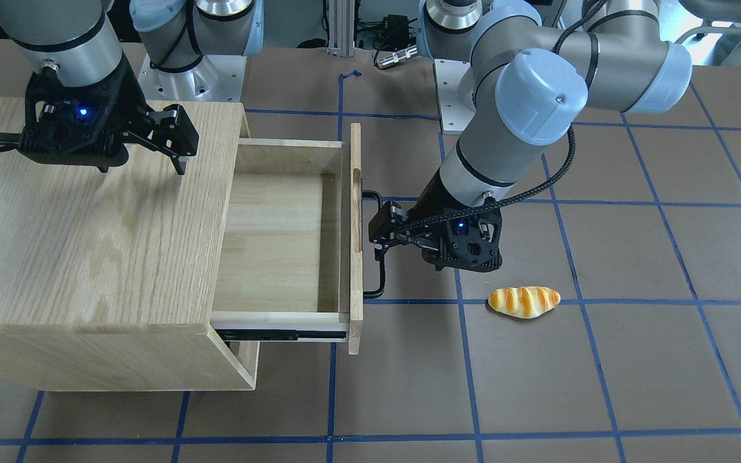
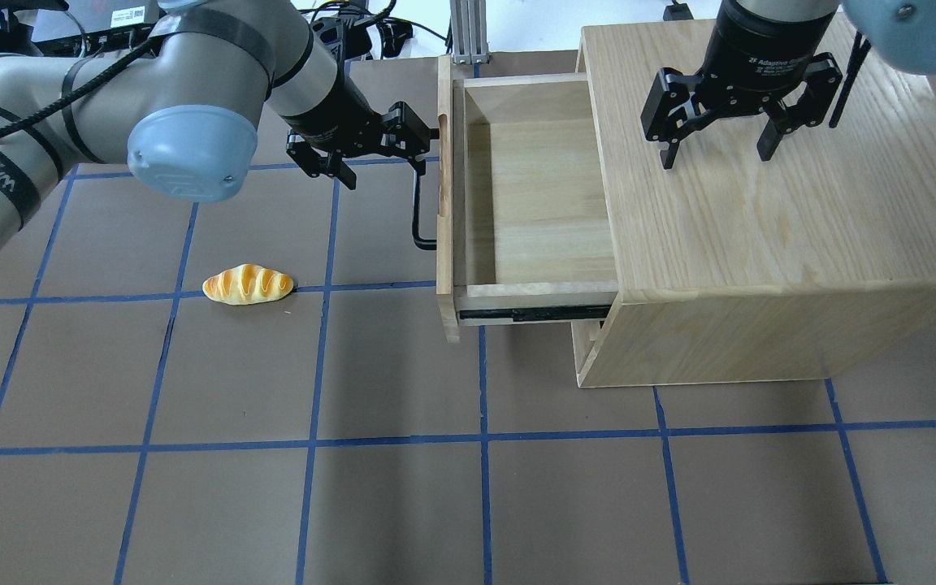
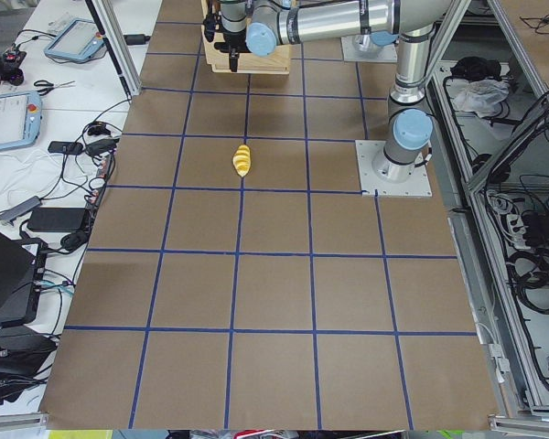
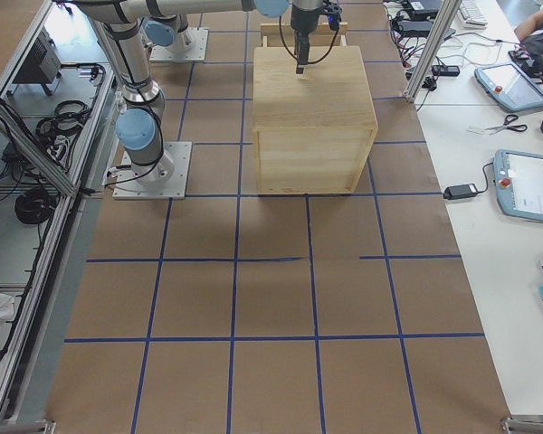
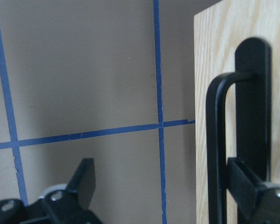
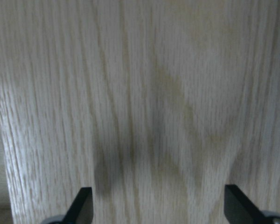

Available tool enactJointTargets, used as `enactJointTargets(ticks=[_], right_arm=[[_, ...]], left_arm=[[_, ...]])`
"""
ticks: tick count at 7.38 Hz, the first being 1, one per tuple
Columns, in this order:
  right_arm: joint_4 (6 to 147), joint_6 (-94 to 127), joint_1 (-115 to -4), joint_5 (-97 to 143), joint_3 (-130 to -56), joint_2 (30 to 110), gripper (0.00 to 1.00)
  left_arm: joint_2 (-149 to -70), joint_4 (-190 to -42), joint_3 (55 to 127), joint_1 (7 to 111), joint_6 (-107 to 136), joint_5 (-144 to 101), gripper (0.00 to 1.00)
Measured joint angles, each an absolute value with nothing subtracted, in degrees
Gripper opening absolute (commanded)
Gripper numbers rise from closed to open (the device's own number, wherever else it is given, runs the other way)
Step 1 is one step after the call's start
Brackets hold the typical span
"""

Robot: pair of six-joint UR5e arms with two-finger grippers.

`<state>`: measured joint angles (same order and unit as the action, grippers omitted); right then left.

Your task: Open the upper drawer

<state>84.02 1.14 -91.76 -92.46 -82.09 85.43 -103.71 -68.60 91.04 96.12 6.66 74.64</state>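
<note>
Your upper drawer point(image 2: 533, 195) stands well out of the cabinet point(image 2: 801, 227). Its pale floor is open to view, a black slide rail shows along its side, and only its rear part is under the cabinet top. I judge the opening all but done, so you are at the end of the pull or at the release.

The left gripper point(image 5: 159, 163) is at the black bar handle point(image 2: 417, 211), on the side of the drawer front away from the cabinet. Its fingers point(image 5: 247, 182) are spread. One sits between the bar and the oak front and the other is out over the bench point(image 2: 192, 487), so the bar is hooked rather than pinched.

The right gripper point(image 2: 716, 158) is over the cabinet top with its fingers wide apart, pointing down and holding nothing. Whether the tips touch the wood, I cannot tell.

If you want more travel, pull straight away from the cabinet, in line with the slides. Otherwise slip the inner finger out from behind the bar without nudging the front back in. The bread roll point(image 2: 248, 284) lies on the bench well apart from the cabinet, beyond the left gripper, so mind it when you retreat.
</note>
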Motion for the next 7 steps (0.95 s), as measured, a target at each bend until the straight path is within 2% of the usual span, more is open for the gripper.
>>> enactJointTargets(ticks=[5, 7], right_arm=[[84.0, 1.1, -91.7, -92.5, -82.1, 85.4, 1.0], [84.0, 1.1, -91.7, -92.5, -82.1, 85.4, 1.0]], left_arm=[[-101.6, -72.8, 89.7, 92.0, 5.3, 75.3, 1.0], [-98.5, -82.4, 86.0, 87.9, -0.5, 79.3, 1.0]])
